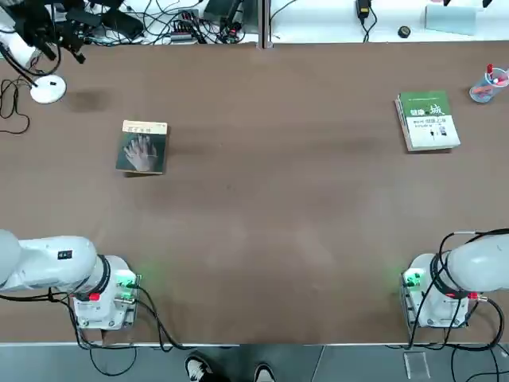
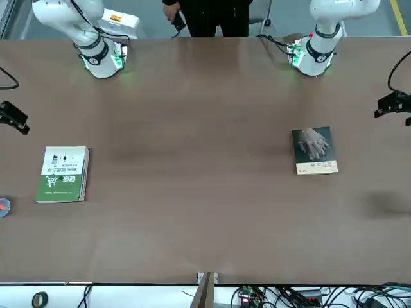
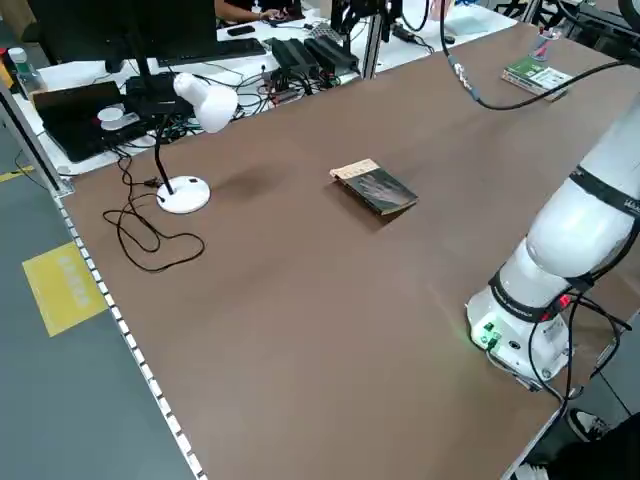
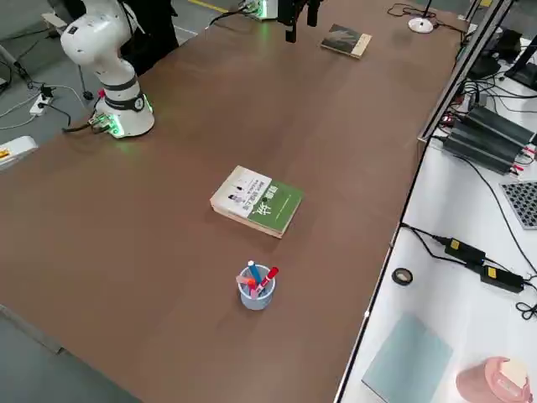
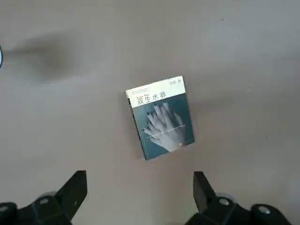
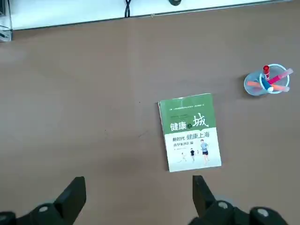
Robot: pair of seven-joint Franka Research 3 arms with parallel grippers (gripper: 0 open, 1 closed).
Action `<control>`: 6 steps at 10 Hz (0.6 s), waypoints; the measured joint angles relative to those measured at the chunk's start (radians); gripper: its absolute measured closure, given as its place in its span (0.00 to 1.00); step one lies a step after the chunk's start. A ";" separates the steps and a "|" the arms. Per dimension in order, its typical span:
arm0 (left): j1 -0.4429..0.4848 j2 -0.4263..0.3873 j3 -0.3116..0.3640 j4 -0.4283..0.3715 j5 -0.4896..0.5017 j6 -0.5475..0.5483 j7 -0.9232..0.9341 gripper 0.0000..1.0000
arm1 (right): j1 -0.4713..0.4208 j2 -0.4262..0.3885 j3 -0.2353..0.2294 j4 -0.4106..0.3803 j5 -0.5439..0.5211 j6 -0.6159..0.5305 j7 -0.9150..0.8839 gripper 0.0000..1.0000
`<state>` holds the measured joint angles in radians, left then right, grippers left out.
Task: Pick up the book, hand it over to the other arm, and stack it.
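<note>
Brown bench (image 1: 262, 199) holds the book (image 1: 143, 147) flat on the far left side, and the green book (image 1: 428, 121) lies far off on the right. To start well, the left tool (image 5: 140, 197), with fingers apart high above the book, should come straight down and pinch it by one edge. The right tool (image 6: 138, 199) hangs high over the green book, fingers apart too.

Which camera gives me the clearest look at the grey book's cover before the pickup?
The left wrist view: the grey book lies face up below the open left hand, cover and title plain. Top, front and side views show it small and flat; the right wrist view misses it.
</note>
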<state>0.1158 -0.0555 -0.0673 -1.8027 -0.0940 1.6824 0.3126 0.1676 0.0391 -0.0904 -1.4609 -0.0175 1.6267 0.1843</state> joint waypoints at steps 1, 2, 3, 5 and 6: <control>0.007 0.003 0.000 -0.028 -0.001 0.033 0.025 0.00 | 0.000 0.000 0.000 0.000 0.000 -0.001 0.000 0.00; 0.018 0.008 0.000 -0.059 -0.010 0.069 0.054 0.00 | 0.000 0.000 0.000 0.000 0.000 -0.002 0.000 0.00; 0.033 0.014 0.000 -0.090 -0.029 0.100 0.083 0.00 | 0.000 0.000 0.000 0.000 0.000 -0.002 0.000 0.00; 0.061 0.032 0.001 -0.147 -0.063 0.146 0.126 0.00 | 0.000 0.000 0.000 0.000 0.000 -0.003 0.000 0.00; 0.077 0.046 0.001 -0.171 -0.082 0.164 0.140 0.00 | 0.000 0.000 0.000 0.000 0.000 -0.003 0.000 0.00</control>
<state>0.1923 -0.0096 -0.0662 -1.9737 -0.1756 1.8465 0.4525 0.1677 0.0392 -0.0902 -1.4609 -0.0175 1.6240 0.1843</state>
